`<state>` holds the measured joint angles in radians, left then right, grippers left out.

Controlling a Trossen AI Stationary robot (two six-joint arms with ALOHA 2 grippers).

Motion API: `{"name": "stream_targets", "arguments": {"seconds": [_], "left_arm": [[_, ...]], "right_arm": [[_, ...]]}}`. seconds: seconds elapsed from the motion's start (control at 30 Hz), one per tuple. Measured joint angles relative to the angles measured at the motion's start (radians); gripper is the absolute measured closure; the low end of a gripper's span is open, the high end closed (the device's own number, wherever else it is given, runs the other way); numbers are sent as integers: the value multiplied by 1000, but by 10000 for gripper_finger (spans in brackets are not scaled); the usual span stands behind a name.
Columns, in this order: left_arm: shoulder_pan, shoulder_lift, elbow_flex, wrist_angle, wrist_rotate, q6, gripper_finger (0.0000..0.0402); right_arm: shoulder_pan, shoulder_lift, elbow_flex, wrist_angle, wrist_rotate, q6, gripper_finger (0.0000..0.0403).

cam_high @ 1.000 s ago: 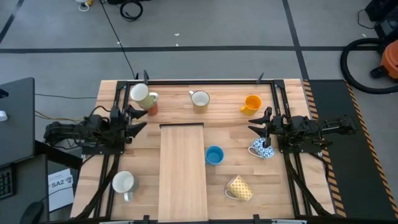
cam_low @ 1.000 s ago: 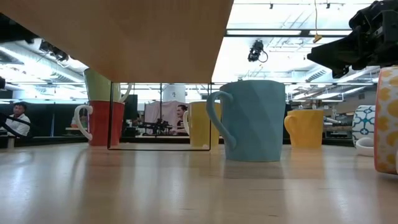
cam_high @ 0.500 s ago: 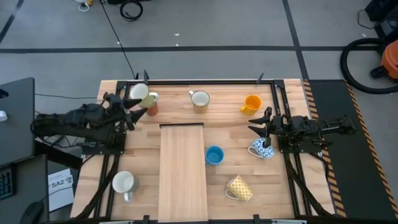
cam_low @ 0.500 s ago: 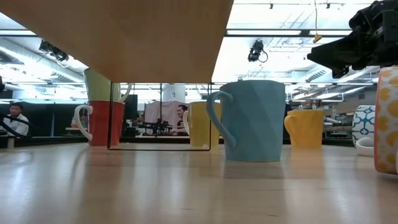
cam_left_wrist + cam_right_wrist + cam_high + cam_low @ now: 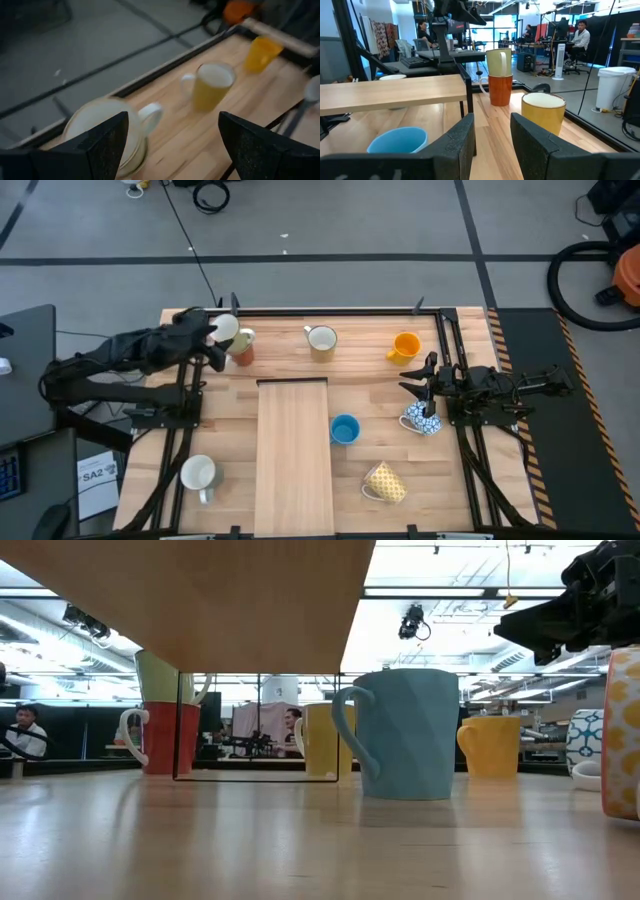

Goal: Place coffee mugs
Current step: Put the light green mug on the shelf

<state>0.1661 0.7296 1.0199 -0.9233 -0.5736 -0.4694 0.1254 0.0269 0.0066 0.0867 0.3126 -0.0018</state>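
1. Left pincer [image 5: 212,340]: fingers [image 5: 100,145] spread wide, nothing held. It hovers at the table's far-left corner, right over the stacked pair: a glossy cream ceramic mug [image 5: 224,329] sitting in a rust-orange mug [image 5: 243,350].
2. Right pincer [image 5: 412,376]: parked at the right edge, part open, empty. A blue-and-white patterned mug [image 5: 419,420] sits just below it on the table.
3. Along the far edge: a pale yellow-cream mug [image 5: 322,339] stands upright at centre, a plain orange mug [image 5: 405,346] to its right. Both have smooth glaze and loop handles.
4. Mid table: a raised light-wood shelf board [image 5: 293,450] on thin dark legs, top bare, no mug on it. A matte bright blue mug [image 5: 344,429] with faceted walls stands just beside its right edge.
5. Near edge: a yellow patterned mug [image 5: 385,482] lies tipped on its side at right; a white mug [image 5: 199,474] sits at near left.
6. Table [image 5: 230,430] is butcher-block wood with visible grain.
7. Progress, my read: early. Mugs scattered, one stack not separated, two on their sides, the board unused. The left arm looks lined up for the cream mug; no grasp yet. Nearly everything is left to do.
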Motion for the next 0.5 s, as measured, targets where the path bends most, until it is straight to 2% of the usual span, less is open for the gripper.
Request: {"name": "stream_targets", "arguments": {"seconds": [0.27, 0.5], "left_arm": [[227, 133, 18, -42, 190, 17, 86], [368, 248, 18, -43, 236, 95, 86]], "right_arm": [[0, 0, 0, 1, 0, 0, 270], [0, 0, 0, 1, 0, 0, 270]]}}
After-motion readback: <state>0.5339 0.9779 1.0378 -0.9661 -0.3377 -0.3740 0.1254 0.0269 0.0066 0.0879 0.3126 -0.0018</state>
